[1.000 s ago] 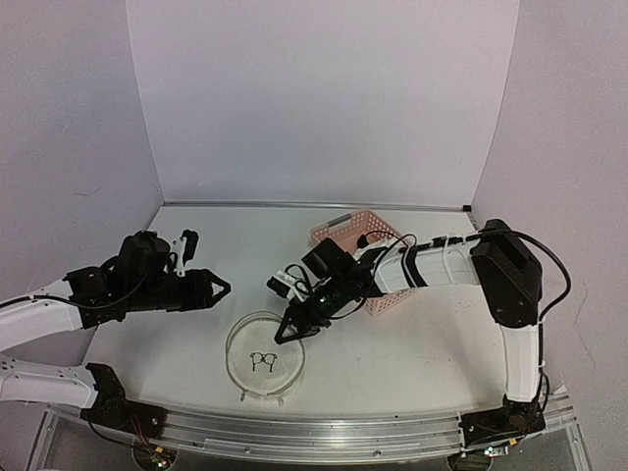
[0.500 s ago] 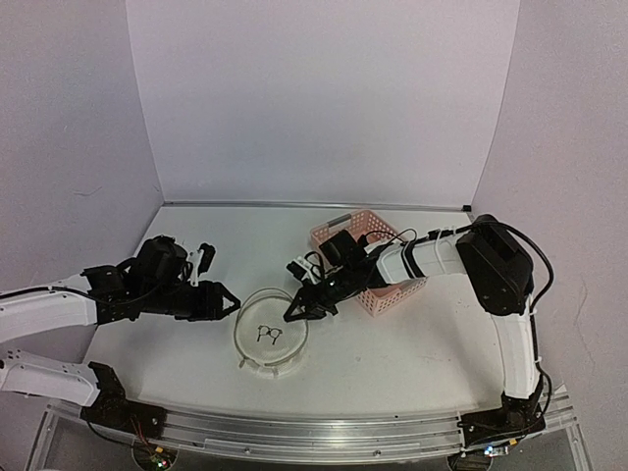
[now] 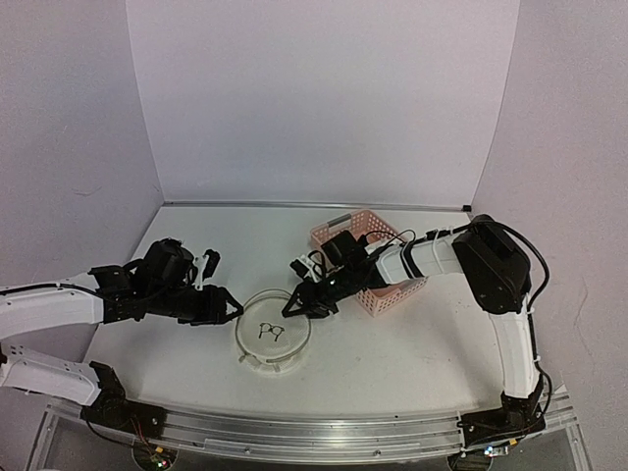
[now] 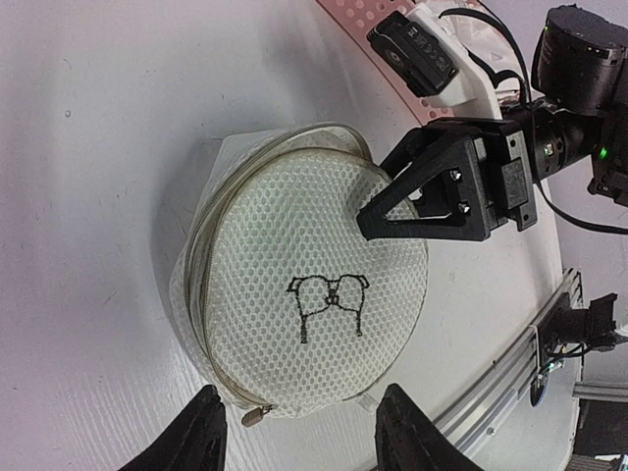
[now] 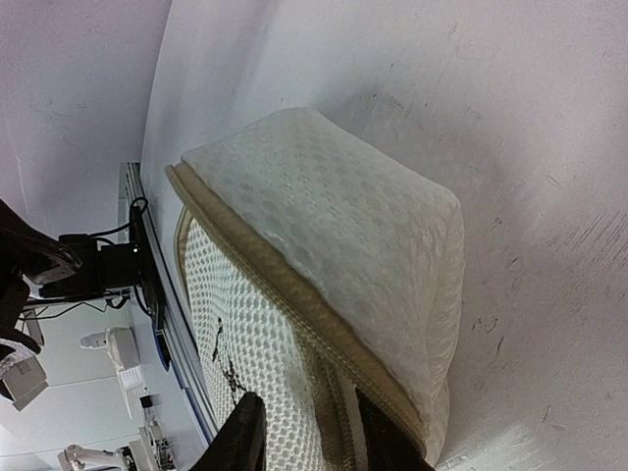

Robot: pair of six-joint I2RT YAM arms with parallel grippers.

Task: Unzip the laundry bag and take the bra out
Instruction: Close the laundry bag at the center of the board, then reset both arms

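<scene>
From the top external camera, the laundry bag [image 3: 273, 339] lay flat on the table [image 3: 392, 368], just ahead of the left gripper [image 3: 231, 312] and under the tips of the right gripper [image 3: 292, 309]. The pink basket [image 3: 368, 231] stood behind the right fingers.

In the left wrist view, the left fingers [image 4: 208, 432] stood well apart and held nothing. The zipper pull [image 4: 257, 415] lay between them, nearer one finger and not touched. Beyond them the zipper seam [image 4: 211, 255] ran closed round the bag's edge, and the right gripper [image 4: 371, 208] touched the far rim, past the bra drawing [image 4: 329, 299].

In the right wrist view, the right fingers [image 5: 243, 432] were parted, one on each side of the seam, and looked to be resting there, not pinching.

The bra was not visible (presumably inside, behind the mesh). The bag looked light, with springy rims and soft netting, so it would probably slide unless one gripper pinned the rim. The small metal pull was the place to take hold, and it called for a fine pinch.
</scene>
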